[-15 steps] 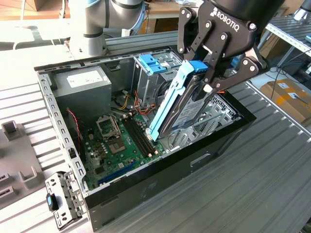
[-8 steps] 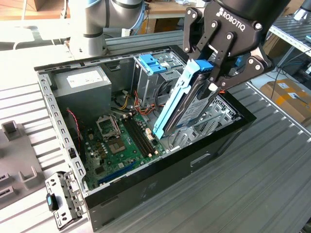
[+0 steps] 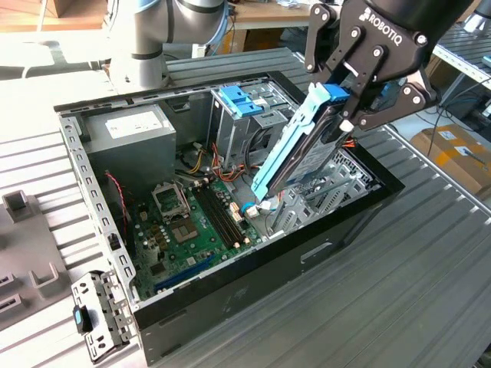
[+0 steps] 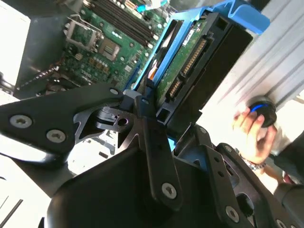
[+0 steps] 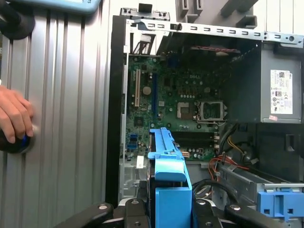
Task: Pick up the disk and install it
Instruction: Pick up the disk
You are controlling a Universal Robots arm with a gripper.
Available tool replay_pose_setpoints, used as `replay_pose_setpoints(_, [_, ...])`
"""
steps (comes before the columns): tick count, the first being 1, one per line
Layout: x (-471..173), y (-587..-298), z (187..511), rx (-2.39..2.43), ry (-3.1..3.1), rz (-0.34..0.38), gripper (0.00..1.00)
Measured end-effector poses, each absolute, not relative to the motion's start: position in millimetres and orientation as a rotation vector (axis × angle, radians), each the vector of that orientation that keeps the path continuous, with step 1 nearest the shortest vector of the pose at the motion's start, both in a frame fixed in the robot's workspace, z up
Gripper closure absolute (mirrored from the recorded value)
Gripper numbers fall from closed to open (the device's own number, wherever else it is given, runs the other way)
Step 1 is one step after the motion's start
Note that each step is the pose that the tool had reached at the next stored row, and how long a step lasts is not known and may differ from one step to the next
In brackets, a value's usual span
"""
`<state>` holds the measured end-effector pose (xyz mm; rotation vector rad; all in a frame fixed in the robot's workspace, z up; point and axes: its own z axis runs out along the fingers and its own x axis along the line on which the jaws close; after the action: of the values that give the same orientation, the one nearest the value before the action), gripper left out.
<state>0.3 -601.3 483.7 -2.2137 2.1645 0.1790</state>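
The disk, a dark hard drive in bright blue rails, hangs tilted over the open computer case, with its lower end down near the green motherboard. My gripper is shut on the disk's upper end, toward the exterior view's right. In the second wrist view the disk shows its connector edge and circuit side, rising from between the black fingers. In the first wrist view the blue rail sticks out from the gripper toward the motherboard.
A grey power-supply box fills the case's far left corner. A drive cage with blue brackets stands at the back. A person's hand rests on a dark knob on the ribbed table beside the case. A cardboard box lies at the exterior view's right.
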Motion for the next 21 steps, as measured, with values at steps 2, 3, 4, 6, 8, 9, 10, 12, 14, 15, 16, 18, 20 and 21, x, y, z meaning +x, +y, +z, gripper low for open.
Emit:
replay_pose_setpoints(2, [6.4, -601.9, 483.4, -2.213, 2.164, 0.181, 0.64])
replay_pose_setpoints(3, [12.1, -602.2, 483.2, -2.213, 2.164, 0.182, 0.64])
replay_pose_setpoints(4, [15.8, -602.5, 482.7, -2.213, 2.164, 0.183, 0.64])
replay_pose_setpoints(6, [21.1, -603.5, 482.0, -2.214, 2.165, 0.183, 0.64])
replay_pose_setpoints(8, [24.9, -605.3, 480.8, -2.214, 2.165, 0.184, 0.64])
replay_pose_setpoints(9, [26.1, -606.9, 479.8, -2.212, 2.167, 0.184, 0.64])
replay_pose_setpoints(10, [26.5, -607.8, 479.1, -2.208, 2.171, 0.184, 0.64])
replay_pose_setpoints(12, [28.2, -609.0, 477.6, -2.195, 2.182, 0.183, 0.64])
replay_pose_setpoints(14, [32.8, -609.5, 476.9, -2.193, 2.184, 0.183, 0.64])
replay_pose_setpoints(15, [34.9, -609.6, 476.7, -2.193, 2.185, 0.183, 0.64])
replay_pose_setpoints(16, [38.4, -609.7, 476.5, -2.193, 2.185, 0.184, 0.64])
replay_pose_setpoints(18, [46.5, -609.8, 476.0, -2.194, 2.185, 0.184, 0.64])
replay_pose_setpoints(20, [51.5, -609.9, 475.7, -2.194, 2.185, 0.185, 0.64])
replay_pose_setpoints(21, [54.3, -609.9, 475.6, -2.194, 2.185, 0.185, 0.64])
